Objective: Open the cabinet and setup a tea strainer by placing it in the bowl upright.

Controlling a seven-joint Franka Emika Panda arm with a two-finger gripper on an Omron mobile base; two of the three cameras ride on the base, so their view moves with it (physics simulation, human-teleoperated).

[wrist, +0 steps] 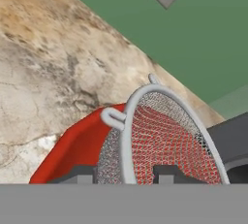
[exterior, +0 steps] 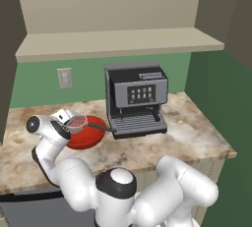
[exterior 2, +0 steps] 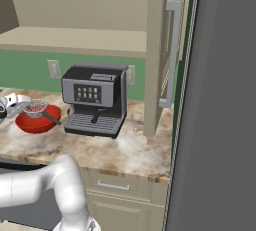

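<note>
Marble counter (exterior: 197, 137), cabinet (exterior 2: 159, 50) open above: you're at the placing step

Largest first: the cabinet door stands swung out, shelf bare; the coffee machine (exterior: 136, 98) sits just beside the bowl (exterior: 90, 131); your gripper (exterior: 73, 122) hangs over that bowl, fingers narrowed on the strainer (exterior: 77, 122), rim up, handle reaching toward the machine. Next, I judge, you lower it level into the bowl and let go gently so it doesn't tip
</note>
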